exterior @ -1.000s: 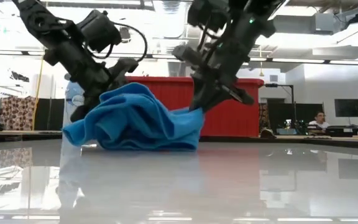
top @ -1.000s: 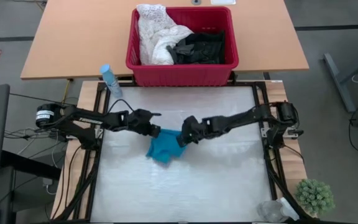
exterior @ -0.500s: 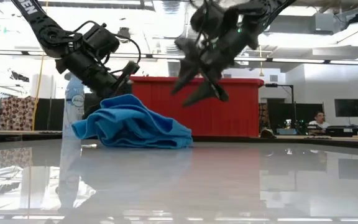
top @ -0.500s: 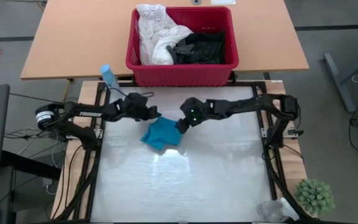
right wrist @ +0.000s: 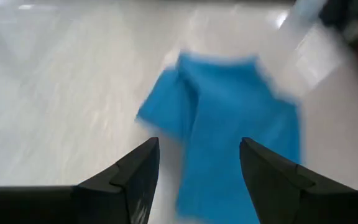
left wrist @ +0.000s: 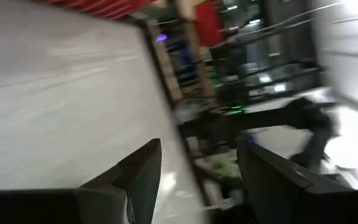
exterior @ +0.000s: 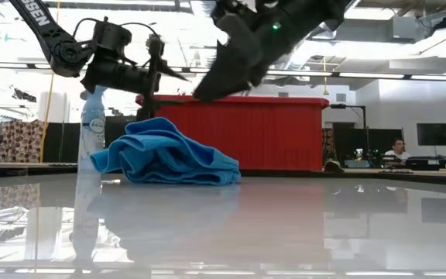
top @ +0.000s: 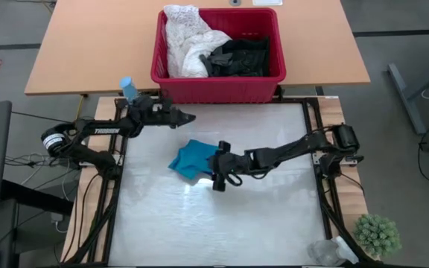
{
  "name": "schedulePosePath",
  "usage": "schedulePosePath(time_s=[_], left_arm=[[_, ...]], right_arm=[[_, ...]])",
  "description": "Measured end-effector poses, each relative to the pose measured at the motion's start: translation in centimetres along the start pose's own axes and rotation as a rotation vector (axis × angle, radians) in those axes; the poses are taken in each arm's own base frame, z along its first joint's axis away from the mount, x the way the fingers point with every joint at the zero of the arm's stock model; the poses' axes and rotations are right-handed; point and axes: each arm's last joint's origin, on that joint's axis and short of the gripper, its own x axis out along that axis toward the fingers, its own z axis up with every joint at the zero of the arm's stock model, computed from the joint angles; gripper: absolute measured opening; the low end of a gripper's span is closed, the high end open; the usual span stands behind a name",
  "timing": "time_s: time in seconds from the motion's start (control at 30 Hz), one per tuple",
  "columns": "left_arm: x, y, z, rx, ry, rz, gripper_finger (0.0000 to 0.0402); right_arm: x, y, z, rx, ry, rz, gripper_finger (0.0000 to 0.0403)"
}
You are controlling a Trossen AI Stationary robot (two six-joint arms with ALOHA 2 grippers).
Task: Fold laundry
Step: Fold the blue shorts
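Observation:
The laundry in play is a small teal garment [top: 192, 158] [exterior: 161, 155] [right wrist: 229, 118], lying crumpled in a low heap, its underside on the white table top [top: 222, 223]. My left gripper [top: 188, 117] [left wrist: 197, 149] hovers open above the table's far left part, near the basket, away from the garment. My right gripper [top: 213, 170] [right wrist: 197, 149] stands open just right of the heap, raised above it and pointing at it, with nothing between its fingers. A white lacy garment [top: 186, 41] and black garments [top: 240, 56] lie in the red basket [top: 218, 88].
The red basket stands on the wooden table beyond the far edge. A spray bottle [top: 129, 89] [exterior: 91, 128] stands at the far left corner, close to my left arm. A small green plant [top: 377, 234] sits at the near right. People sit in the room behind.
Both grippers have opened and let go of the teal garment, which was carried a little toward the far edge and dropped into a lower heap. My left gripper rose, tipped up level and swung toward the far edge. My right gripper rose, rolled and moved slightly to the left.

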Motion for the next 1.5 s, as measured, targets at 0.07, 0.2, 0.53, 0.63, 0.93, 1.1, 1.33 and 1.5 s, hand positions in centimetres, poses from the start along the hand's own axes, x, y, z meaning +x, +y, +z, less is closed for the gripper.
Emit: schedulePosePath(time_s=[0.07,0.2,0.53,0.63,0.93,1.1,1.33,1.5], left_arm=[[-0.3,-0.7,0.4,-0.006,-0.003,-0.07,0.0199],[-0.6,-1.8,0.7,-0.024,0.016,-0.144,0.0199],[-2.4,-3.4,0.0,0.054,0.15,-0.122,0.0198],[-3.4,-3.9,-0.2,0.074,0.152,-0.09,0.0198],[-6.1,-5.4,-1.1,0.155,0.055,0.043,0.0198],[-6.9,-5.8,-1.6,0.177,0.052,0.07,0.0198],[-7.3,-5.8,-1.8,0.187,0.049,0.099,0.0198],[-7.3,-5.4,-2.0,0.181,0.062,0.14,0.0198]], right_arm=[[0.5,0.7,0.1,-0.04,-0.035,-0.009,0.0244],[2.4,2.1,-0.8,-0.079,0.006,-0.013,0.0244],[6.4,2.0,1.4,-0.091,0.045,-0.178,0.0244],[7.1,1.9,1.9,-0.107,0.108,-0.15,0.0244],[7.2,1.5,2.6,-0.138,0.147,-0.152,0.0244],[7.8,0.6,2.2,-0.129,0.169,-0.172,0.0243],[8.6,-0.2,1.5,-0.094,0.206,-0.115,0.0194],[8.7,-0.2,1.0,-0.079,0.24,-0.115,0.0108]])
